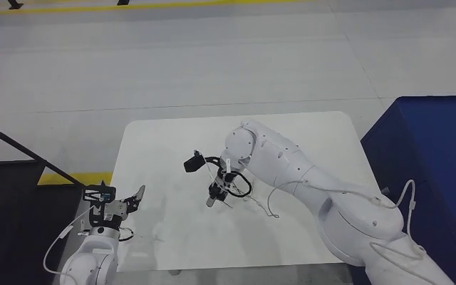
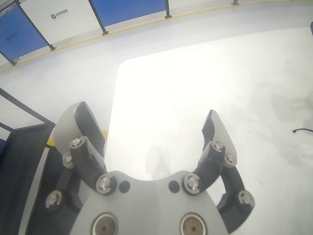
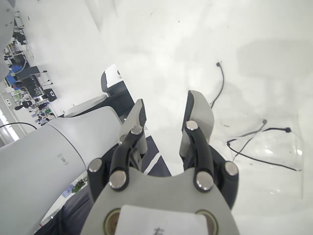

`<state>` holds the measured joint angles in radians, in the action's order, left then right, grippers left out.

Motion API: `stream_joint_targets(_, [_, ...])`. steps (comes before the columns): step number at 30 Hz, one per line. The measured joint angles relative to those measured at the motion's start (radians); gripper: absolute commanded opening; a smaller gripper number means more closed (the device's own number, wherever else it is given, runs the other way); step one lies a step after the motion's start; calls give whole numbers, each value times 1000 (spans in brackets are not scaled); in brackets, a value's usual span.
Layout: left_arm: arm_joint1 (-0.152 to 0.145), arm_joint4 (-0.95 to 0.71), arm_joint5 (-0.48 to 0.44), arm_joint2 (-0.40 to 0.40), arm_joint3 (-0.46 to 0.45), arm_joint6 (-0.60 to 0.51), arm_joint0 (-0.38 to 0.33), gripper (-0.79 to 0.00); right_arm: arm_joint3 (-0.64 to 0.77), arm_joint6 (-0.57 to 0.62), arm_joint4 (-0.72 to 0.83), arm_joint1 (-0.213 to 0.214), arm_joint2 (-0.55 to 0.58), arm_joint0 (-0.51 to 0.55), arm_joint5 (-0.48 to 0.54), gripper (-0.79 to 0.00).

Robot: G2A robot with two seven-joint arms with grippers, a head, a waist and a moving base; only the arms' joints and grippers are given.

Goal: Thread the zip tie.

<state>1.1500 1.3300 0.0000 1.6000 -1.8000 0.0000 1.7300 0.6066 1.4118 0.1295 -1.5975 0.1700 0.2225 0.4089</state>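
Observation:
Two black zip ties lie loose on the white table (image 1: 306, 142). One black tie (image 3: 221, 84) curves just beyond my right gripper's fingertip. A longer black tie (image 3: 256, 156) lies bent beside it, crossed by a pale grey tie (image 3: 254, 130). In the top view the black ties (image 1: 242, 187) sit at the table's middle, beside my right gripper (image 1: 214, 197). The right gripper (image 3: 166, 110) hangs open over the table with nothing between its fingers. My left gripper (image 2: 149, 125) is open and empty over the table's near left corner (image 1: 132, 199). A black tie end (image 2: 303, 130) lies far off from it.
A clear plastic sheet (image 3: 281, 147) lies under the longer tie. A thin white cable hangs from the right arm. A blue panel (image 1: 420, 142) stands off the table's right side, and a black frame (image 2: 24, 128) off its left.

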Motion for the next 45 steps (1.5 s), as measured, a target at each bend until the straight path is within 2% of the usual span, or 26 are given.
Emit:
stream_joint_targets(3, [0, 0, 0, 0, 0, 0, 0, 0, -31, 8, -17, -2, 0, 7, -8, -496])
stream_joint_targets(13, [0, 0, 0, 0, 0, 0, 0, 0, -119, 12, -110, -43, 0, 32, -12, -529])
stream_joint_targets(19, [0, 0, 0, 0, 0, 0, 0, 0, -204, -13, -183, -76, 0, 22, 13, -520])
stream_joint_targets(27, [0, 0, 0, 0, 0, 0, 0, 0, -243, -41, -188, -116, 0, 31, 41, -529])
stream_joint_targets(31, [0, 0, 0, 0, 0, 0, 0, 0, -257, -48, -177, -133, 0, 37, 48, -563])
stream_joint_targets(39, [0, 0, 0, 0, 0, 0, 0, 0, -311, -54, -248, -173, 0, 37, 53, -551])
stream_joint_targets(45, [0, 0, 0, 0, 0, 0, 0, 0, -338, -55, -259, -197, 0, 40, 54, -582])
